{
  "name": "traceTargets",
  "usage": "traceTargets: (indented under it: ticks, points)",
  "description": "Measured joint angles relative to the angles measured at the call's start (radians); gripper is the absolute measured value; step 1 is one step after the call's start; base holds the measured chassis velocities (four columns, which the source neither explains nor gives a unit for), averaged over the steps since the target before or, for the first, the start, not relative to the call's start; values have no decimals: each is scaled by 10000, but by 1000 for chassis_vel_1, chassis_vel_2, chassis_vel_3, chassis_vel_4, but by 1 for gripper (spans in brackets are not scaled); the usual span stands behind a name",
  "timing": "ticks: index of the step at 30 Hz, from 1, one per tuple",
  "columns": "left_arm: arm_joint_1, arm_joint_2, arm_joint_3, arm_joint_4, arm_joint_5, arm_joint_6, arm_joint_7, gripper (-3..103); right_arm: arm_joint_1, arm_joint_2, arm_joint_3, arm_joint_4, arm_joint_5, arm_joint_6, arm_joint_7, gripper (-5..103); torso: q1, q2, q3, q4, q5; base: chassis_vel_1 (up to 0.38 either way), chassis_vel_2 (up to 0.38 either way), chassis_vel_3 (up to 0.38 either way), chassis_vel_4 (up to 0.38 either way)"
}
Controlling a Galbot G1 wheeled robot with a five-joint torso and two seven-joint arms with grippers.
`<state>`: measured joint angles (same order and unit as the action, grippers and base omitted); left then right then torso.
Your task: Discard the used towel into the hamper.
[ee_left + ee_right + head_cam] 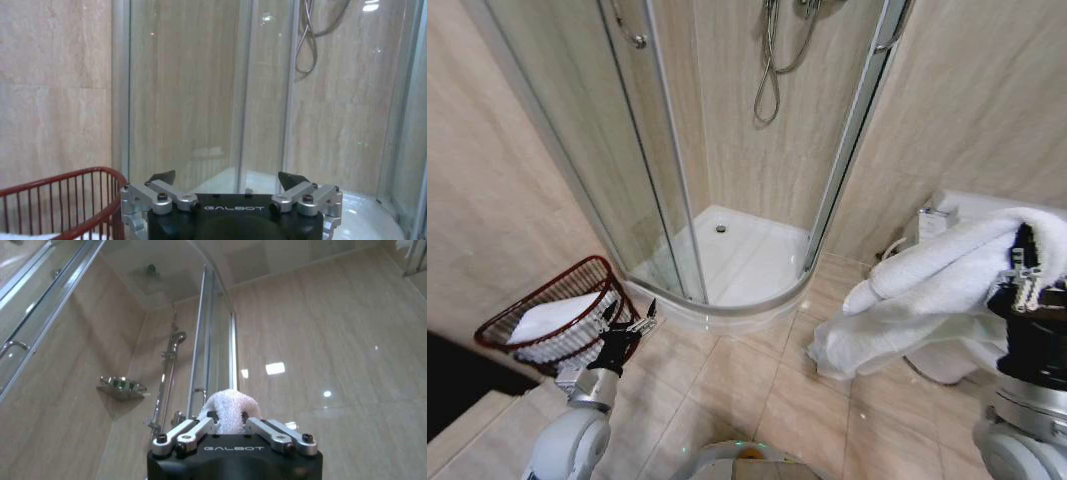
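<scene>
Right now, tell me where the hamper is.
In the head view the hamper sits low on the robot's left, against the tiled wall beside the shower enclosure, just beyond the open left gripper.

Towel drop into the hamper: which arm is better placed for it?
Right. The right gripper is shut on the towel, so only it can drop it. The left gripper hovers open beside the hamper, holding nothing.

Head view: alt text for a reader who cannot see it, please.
The right pincer holds a white towel aloft at the right, while the open left pincer sits beside the red hamper on the tiled floor, before a glass shower stall.
</scene>
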<state>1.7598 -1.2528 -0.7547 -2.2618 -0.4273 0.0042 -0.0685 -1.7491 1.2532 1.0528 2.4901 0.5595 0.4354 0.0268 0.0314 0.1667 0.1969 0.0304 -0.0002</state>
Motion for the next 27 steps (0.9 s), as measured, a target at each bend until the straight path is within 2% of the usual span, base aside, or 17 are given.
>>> traceTargets:
  ticks: [11,27]
  points:
    - [-10,0,0,0,0,0,0,100,-6,9,6,-17,2,10,-92,8,-7,-61,-37,-3,2,-47,37,65,-38]
    - [-8,0,1,0,0,0,0,100,0,-20,20,12,43,31,-97,8,-23,-98,-77,-5,2,14,3,2,8]
